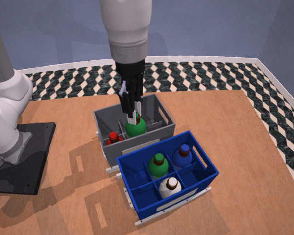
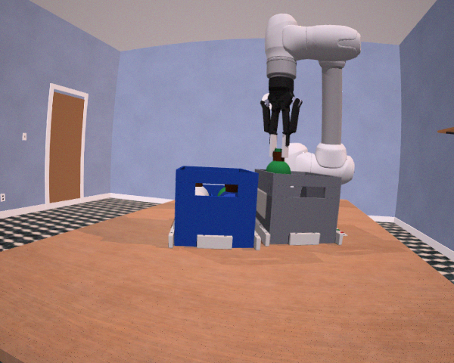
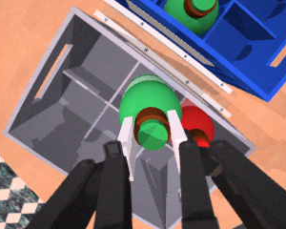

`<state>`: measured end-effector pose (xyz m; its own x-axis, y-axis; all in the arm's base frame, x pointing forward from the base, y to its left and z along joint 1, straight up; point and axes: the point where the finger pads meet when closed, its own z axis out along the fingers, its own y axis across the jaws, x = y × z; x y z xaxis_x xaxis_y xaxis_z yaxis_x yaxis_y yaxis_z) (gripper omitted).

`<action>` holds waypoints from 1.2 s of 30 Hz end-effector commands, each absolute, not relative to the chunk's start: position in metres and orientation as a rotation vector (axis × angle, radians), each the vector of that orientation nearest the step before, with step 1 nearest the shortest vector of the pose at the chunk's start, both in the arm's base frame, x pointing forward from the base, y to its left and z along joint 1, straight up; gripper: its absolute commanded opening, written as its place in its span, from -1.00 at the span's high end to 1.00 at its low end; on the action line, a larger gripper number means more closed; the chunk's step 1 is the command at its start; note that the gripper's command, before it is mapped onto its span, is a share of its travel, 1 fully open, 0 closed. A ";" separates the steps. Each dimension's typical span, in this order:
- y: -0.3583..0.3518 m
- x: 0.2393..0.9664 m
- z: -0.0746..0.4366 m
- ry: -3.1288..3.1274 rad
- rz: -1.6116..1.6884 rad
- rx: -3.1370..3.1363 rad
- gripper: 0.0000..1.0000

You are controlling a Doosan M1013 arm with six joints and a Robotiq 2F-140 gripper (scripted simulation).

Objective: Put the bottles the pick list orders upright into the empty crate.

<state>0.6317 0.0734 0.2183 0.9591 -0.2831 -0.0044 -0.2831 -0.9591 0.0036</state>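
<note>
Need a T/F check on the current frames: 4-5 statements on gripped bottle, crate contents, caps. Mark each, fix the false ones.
1. The end effector is shut on the neck of a green bottle. True.
2. The red bottle is in the blue crate. False: it is in the gray crate.
3. The blue crate holds three bottles. True.
4. The white bottle has a blue cap. False: its cap is white.
</note>
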 end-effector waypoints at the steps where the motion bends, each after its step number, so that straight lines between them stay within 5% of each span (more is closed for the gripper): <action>1: 0.073 0.632 0.215 -0.449 -0.007 3.107 1.00; 36: 0.073 0.631 0.184 -0.449 -0.007 3.107 1.00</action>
